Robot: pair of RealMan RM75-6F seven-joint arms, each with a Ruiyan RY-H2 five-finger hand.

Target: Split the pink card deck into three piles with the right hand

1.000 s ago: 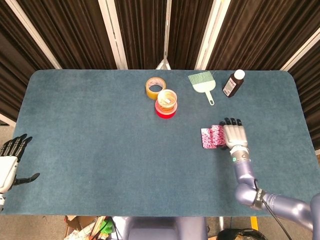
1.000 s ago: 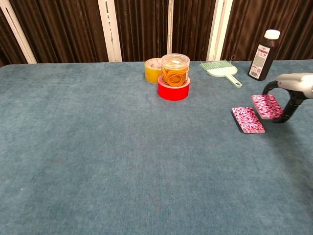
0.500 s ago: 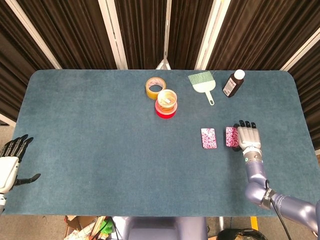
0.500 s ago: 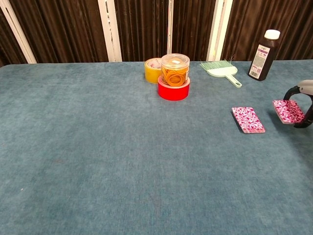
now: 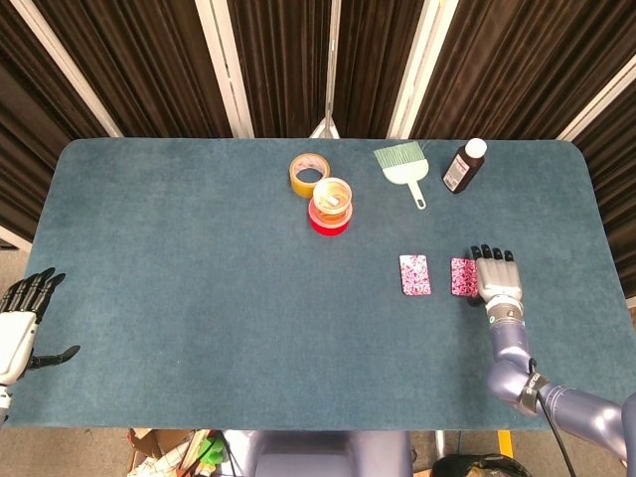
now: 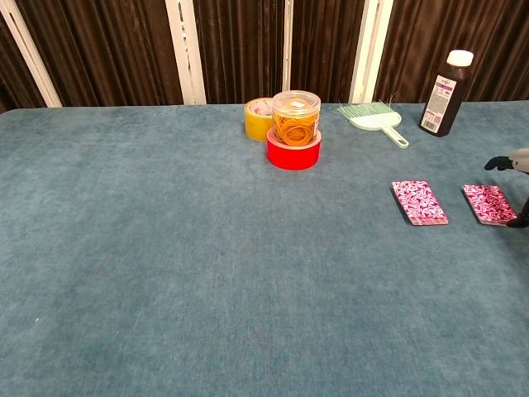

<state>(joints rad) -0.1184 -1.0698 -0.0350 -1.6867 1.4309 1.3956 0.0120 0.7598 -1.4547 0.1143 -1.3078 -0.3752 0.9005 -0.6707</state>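
Two pink patterned card piles lie flat on the blue table. The left pile [image 5: 414,275] [image 6: 419,203] lies alone. The right pile [image 5: 462,277] [image 6: 489,204] lies just left of my right hand [image 5: 497,279] [image 6: 517,165]. That hand's fingers are stretched out and lifted clear of the cards, and its thumb sits by the pile's right edge. Nothing is held in it. My left hand [image 5: 20,320] is over the table's left edge with its fingers apart and nothing in it.
A yellow tape roll [image 5: 309,174], a jar of rubber bands on a red roll [image 5: 331,206], a green brush [image 5: 402,167] and a brown bottle [image 5: 464,165] stand along the far side. The table's right edge [image 5: 608,248] is well away from my right hand.
My right hand carried the second pile rightward from over the first pile, lowered it onto the table and lifted its fingers off it. The left hand has not moved.
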